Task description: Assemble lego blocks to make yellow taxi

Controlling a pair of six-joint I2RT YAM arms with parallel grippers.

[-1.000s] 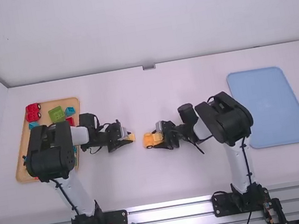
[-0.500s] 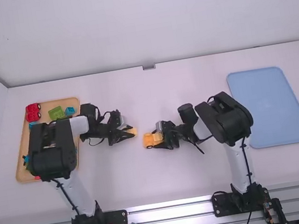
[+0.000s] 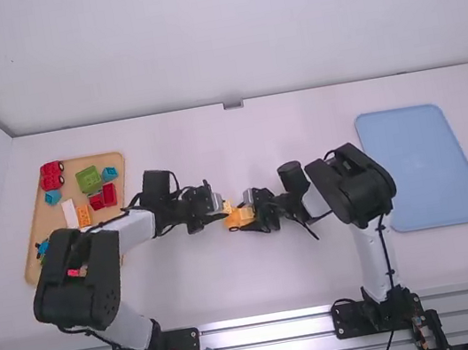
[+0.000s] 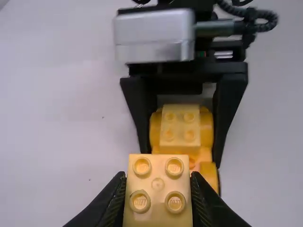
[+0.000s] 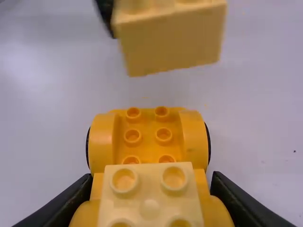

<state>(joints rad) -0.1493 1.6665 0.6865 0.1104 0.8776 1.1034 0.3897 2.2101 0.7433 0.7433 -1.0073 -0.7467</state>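
Left tool (image 3: 222, 216) shifted rightward, gripping block (image 4: 158, 183); right tool (image 3: 254, 216) grips car (image 5: 147, 145), long axis sideways, low end left.

The chassis (image 5: 102, 142) is orange-yellow, its mounted block (image 5: 149, 189) and the held block (image 4: 158, 203) paler yellow. The worktop (image 3: 367, 269) is white, the tray (image 3: 421, 166) by its right edge plain light blue, the tray (image 3: 30, 267) by its left edge tan.

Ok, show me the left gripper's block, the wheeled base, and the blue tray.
Block (image 4: 157, 184): left wrist view, studded top.
Wheeled base (image 5: 147, 142): right wrist view, deck between fenders.
Blue tray (image 3: 421, 166): high view, bare middle.
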